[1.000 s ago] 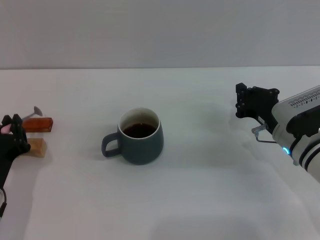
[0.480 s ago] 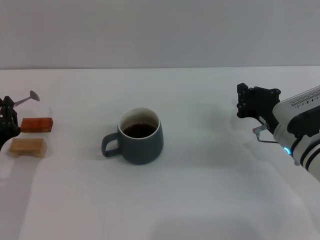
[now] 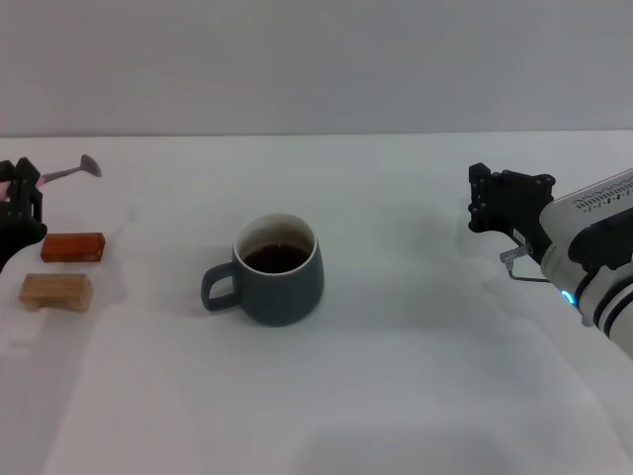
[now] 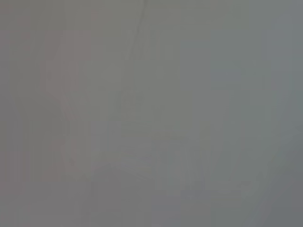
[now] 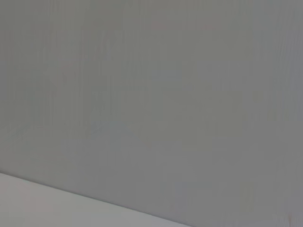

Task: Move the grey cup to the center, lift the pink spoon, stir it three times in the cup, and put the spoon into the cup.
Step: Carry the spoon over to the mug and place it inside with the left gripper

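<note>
The grey cup stands mid-table in the head view, handle toward the left, dark liquid inside. My left gripper is at the far left edge, raised above the table and shut on the pink spoon; the spoon's metal bowl sticks out to the right and a bit of pink handle shows at the fingers. The spoon is well left of the cup. My right gripper hovers at the right, apart from the cup and empty. The left wrist view shows only blank grey; the right one also shows a strip of white table.
Two small blocks lie at the left below the left gripper: an orange-brown one and a tan one. The white table spreads around the cup. A grey wall stands behind.
My left gripper has lifted the pink spoon up off the blocks and carried it higher and slightly right. The cup and the right arm have not moved.
</note>
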Robot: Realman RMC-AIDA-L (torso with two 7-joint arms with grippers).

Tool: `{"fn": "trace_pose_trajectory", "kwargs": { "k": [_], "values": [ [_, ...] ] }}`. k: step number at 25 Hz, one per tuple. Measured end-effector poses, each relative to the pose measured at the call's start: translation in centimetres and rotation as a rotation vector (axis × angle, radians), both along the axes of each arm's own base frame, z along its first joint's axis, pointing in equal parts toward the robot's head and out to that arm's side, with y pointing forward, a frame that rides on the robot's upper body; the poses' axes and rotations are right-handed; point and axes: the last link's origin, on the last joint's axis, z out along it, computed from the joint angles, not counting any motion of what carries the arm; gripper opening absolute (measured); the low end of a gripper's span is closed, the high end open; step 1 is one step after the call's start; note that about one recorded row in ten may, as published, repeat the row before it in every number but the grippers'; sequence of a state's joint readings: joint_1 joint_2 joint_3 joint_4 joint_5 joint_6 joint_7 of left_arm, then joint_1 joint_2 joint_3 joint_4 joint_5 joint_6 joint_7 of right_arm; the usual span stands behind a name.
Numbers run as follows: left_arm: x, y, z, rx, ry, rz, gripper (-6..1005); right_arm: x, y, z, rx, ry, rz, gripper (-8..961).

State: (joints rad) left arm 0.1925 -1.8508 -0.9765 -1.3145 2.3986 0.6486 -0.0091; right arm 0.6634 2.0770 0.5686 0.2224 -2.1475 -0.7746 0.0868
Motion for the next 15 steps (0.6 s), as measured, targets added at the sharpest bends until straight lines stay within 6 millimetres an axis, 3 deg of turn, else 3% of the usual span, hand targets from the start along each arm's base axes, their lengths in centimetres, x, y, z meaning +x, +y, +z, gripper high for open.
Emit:
{"fn": "trace_pose_trajectory", "kwargs": {
  "k": [15],
  "values": [
    [4.6, 0.6, 1.9, -0.164, 0.017, -0.040, 145, 0.6, 0.3, 0.7, 0.028, 0.004, -0.024, 0]
  ]
}}
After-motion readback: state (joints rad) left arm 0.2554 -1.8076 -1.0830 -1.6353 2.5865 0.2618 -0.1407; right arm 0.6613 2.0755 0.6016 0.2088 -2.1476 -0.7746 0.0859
